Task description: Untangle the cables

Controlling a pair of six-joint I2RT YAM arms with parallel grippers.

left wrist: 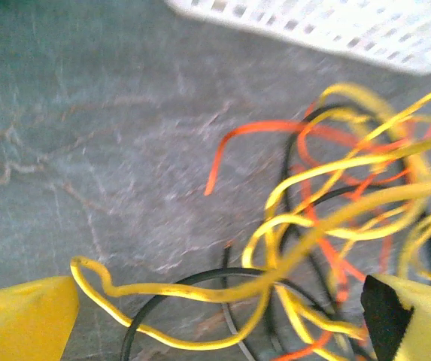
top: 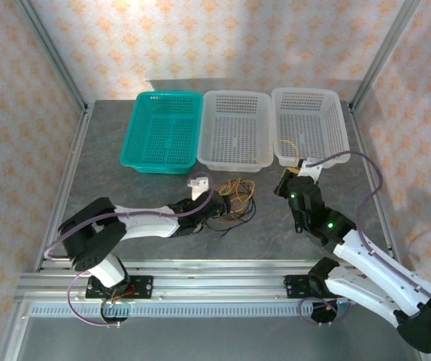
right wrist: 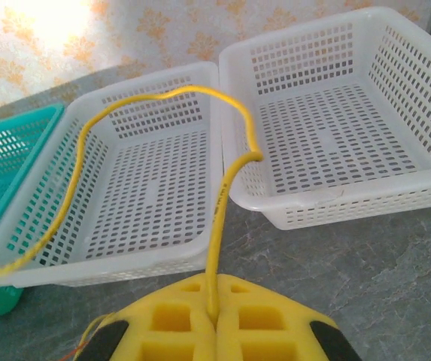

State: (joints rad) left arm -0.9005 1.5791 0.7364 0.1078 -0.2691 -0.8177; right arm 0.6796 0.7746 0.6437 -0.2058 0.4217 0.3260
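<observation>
Left fingers (left wrist: 19,320) stand wide over the cable tangle (top: 238,199) on the bench (top: 117,188). Right fingers (right wrist: 174,323) pinch one yellow cable (right wrist: 217,218) that loops up before a white basket (right wrist: 125,256).

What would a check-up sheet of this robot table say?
surface: grey marbled table
job's things: yellow, orange-red and black cables in one tangled heap; one yellow cable lifted in an arc
clutter: teal basket, middle white basket, right white basket, side by side at the back
grippers: left gripper open astride the heap; right gripper shut on the yellow cable
cables: lilac arm cables loop along both arms
surroundings: patterned walls, metal frame
</observation>
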